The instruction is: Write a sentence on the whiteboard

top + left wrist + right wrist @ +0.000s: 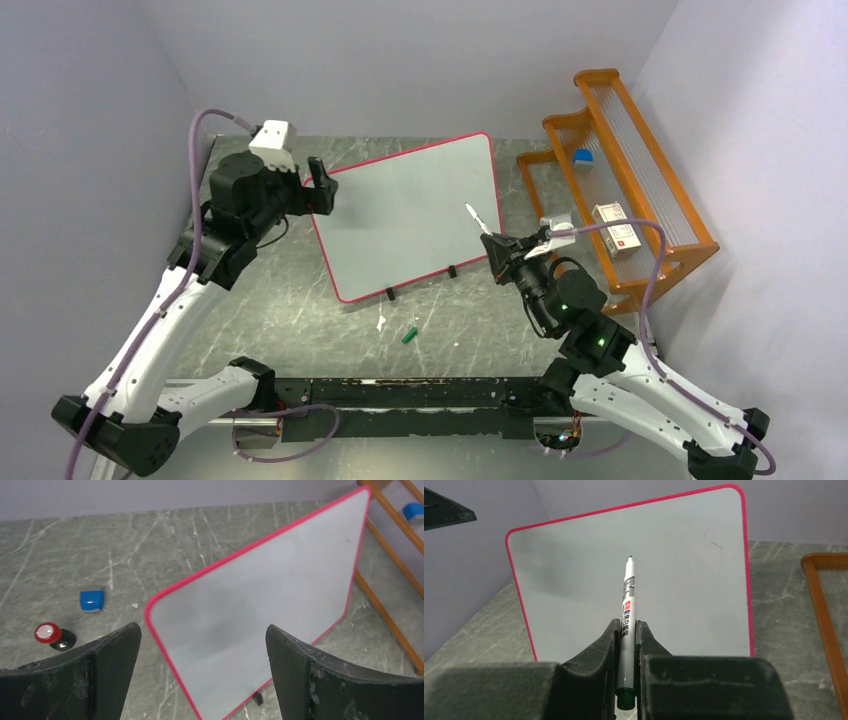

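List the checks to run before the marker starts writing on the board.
1. Grip: right tool shut on marker: ok.
2. Tip: uncapped, pointing at whiteboard: ok.
3. Surface: whiteboard standing, nearly blank: ok.
4. Support: left tool steadying the whiteboard: not ok, it is open and grips nothing.
5. Contact: tip touching the surface: cannot tell.
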### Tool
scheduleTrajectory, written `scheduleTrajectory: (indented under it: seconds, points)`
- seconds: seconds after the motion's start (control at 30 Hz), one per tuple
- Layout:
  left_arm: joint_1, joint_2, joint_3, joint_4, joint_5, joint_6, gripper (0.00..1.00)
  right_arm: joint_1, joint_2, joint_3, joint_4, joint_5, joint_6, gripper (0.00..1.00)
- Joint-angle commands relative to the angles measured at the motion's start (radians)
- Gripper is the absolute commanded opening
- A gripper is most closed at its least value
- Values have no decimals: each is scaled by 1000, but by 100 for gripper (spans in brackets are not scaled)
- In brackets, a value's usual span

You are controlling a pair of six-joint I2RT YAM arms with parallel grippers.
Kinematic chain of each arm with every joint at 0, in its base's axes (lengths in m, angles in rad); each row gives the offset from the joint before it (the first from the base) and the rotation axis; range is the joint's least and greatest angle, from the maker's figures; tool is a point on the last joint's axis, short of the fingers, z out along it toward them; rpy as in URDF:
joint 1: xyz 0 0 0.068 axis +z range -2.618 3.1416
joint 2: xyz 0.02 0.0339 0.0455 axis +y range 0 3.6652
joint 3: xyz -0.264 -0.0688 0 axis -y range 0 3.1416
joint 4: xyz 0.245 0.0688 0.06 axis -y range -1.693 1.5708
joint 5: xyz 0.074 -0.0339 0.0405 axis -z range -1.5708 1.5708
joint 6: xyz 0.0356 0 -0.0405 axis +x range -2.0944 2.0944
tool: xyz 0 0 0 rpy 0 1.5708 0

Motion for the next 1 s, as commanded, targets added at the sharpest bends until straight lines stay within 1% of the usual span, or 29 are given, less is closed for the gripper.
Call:
scheduleTrajectory:
  seconds: [0.0,0.2,0.23,0.3,0.37,0.47,0.67,0.8,0.97]
  points:
    - [162,-21,-52,90,206,19,98,-5,36,46,7,-43,-25,0]
    - [425,-2,-142,191,565,-15,96,-5,87,52,36,-106,-49,0]
    - [455,3,-157,217,634,-26,95,-6,94,56,36,-122,-53,0]
    - [557,24,-191,288,766,-56,94,-5,108,60,39,-140,-65,0]
    - [619,63,-221,373,900,-100,92,-5,123,61,44,-157,-74,0]
    - [632,130,-245,498,1043,-143,86,-6,142,63,47,-170,-77,0]
    - [632,255,-232,604,1172,-173,77,-4,167,76,54,-198,-98,0]
    - [632,325,-248,765,1246,-274,72,-5,187,80,60,-209,-101,0]
    - [617,412,-248,903,1314,-359,54,-4,208,79,82,-230,-98,0]
